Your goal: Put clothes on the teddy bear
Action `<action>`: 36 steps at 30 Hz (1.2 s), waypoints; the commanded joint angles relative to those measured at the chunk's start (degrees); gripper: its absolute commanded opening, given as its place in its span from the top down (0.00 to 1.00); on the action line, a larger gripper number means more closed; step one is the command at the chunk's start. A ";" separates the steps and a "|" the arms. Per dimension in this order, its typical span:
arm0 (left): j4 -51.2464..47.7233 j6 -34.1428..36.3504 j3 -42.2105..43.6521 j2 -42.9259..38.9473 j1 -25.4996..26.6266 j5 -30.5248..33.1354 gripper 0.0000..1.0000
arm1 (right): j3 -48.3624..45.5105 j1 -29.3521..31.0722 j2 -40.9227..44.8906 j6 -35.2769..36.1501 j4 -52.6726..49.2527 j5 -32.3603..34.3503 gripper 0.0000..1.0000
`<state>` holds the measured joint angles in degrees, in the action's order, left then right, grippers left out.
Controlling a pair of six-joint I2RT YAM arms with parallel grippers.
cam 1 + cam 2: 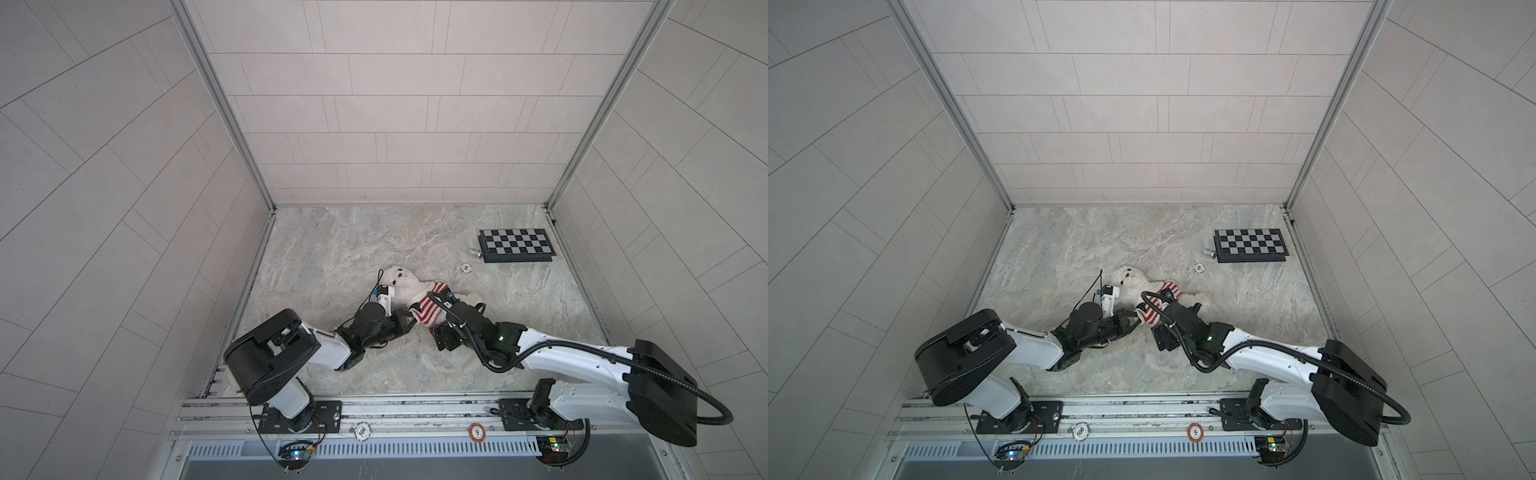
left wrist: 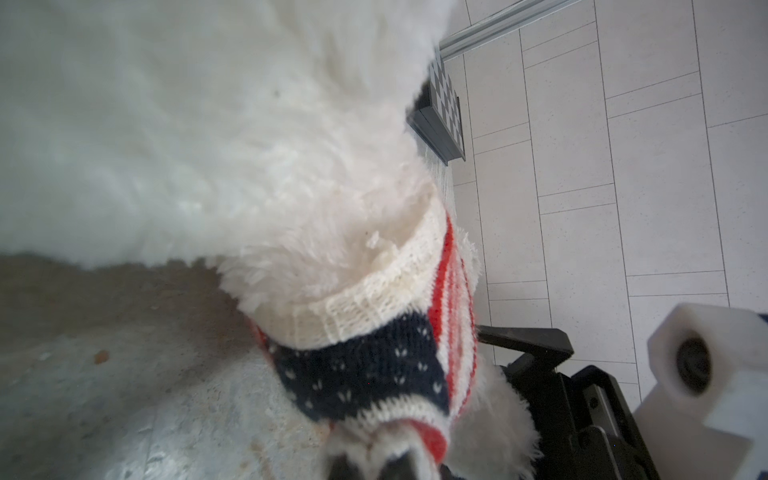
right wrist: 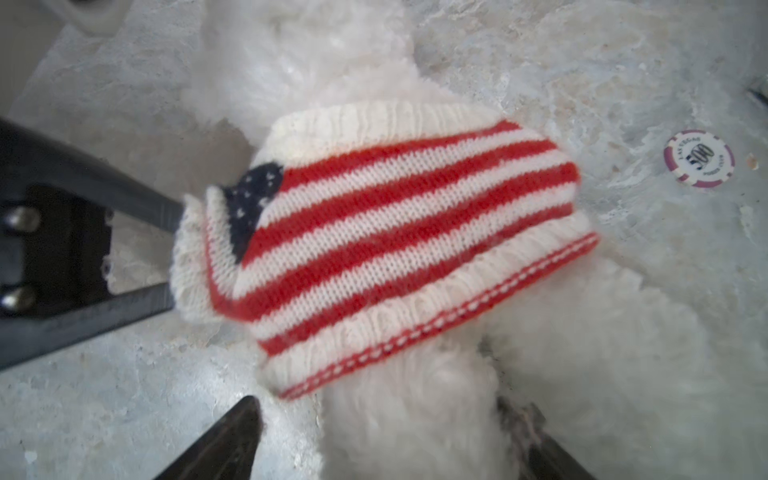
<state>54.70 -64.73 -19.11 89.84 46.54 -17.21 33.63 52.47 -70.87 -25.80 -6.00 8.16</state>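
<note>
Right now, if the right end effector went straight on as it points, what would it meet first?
Probably the teddy bear: the right end effector is open, with white fur of the bear's lower body right ahead and the striped sweater just beyond. Depth is unclear.

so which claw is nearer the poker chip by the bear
Right. The right claw is open around the teddy bear at its leg end, toward the poker chip; the left claw pinches the sweater cuff farther off.
</note>
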 commanded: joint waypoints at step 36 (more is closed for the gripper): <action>-31.76 23.86 -3.57 -13.68 -3.92 -11.30 0.96 | -7.76 -10.81 3.35 0.78 5.72 -2.63 1.00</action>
<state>32.51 -45.98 -21.43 78.28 43.22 -31.07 26.70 43.05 -67.64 -24.05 1.30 2.26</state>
